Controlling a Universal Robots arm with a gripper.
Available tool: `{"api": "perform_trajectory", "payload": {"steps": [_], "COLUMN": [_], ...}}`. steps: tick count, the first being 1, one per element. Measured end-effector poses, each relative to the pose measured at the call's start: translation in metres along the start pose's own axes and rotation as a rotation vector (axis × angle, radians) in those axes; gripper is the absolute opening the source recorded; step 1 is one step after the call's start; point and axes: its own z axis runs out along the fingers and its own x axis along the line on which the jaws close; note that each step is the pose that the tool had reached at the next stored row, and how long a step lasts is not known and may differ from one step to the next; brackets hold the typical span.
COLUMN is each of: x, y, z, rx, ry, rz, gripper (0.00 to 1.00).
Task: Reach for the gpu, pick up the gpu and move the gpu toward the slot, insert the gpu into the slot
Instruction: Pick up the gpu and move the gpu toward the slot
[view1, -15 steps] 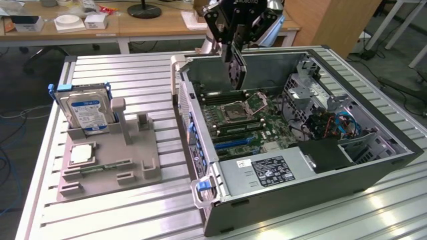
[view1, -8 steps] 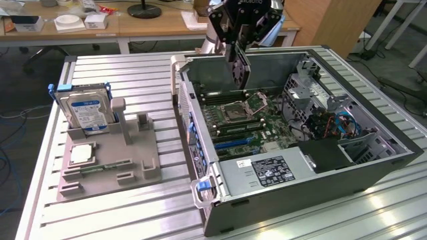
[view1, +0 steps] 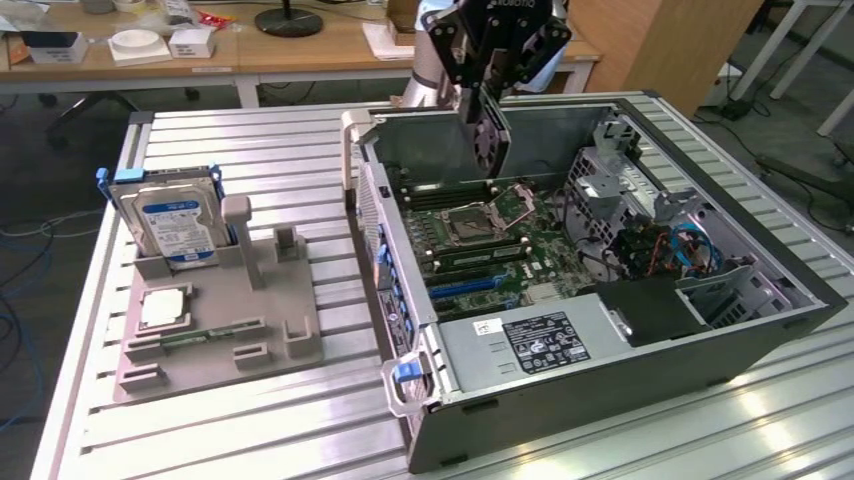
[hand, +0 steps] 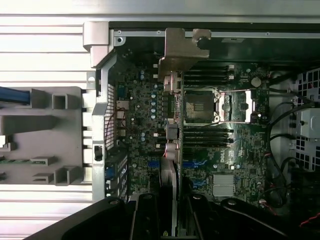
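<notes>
Since everything sits on the slatted aluminium table (view1: 240, 430), the layout reads easily. Open PC case (view1: 627, 395) lies on its side from centre out to 4 o'clock in the exterior view, lid off so the motherboard (view1: 521, 255) faces up for top-down work. Grey fixture tray (view1: 267, 320) is at 8 o'clock, with parts parked in their own cradles so they can be grabbed cleanly. Gripper (view1: 489, 95) is at 12 o'clock over the case's far end, jaws partly closed and clamped across the gpu (view1: 491, 145). Card hangs vertical, edge down, a sensible attitude for dropping into a slot, silver bracket (hand: 181, 47) toward the case's far wall. Looks clear of the board to me, not seated; can't tell which slot it's lined up for. Hard drive (view1: 174, 220) stands upright in the tray at 9 o'clock. CPU socket (view1: 483, 215) lies roughly at 6 o'clock from the card. Processor chip (view1: 160, 308) lies flat at 6 o'clock from the drive.
</notes>
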Motion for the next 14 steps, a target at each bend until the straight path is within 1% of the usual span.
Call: {"api": "perform_trajectory", "payload": {"steps": [14], "x": [-0.016], "y": [0.0003], "z": [-0.0003], "rx": [0.0000], "ry": [0.0000], "rz": [0.000], "gripper": [0.26]}}
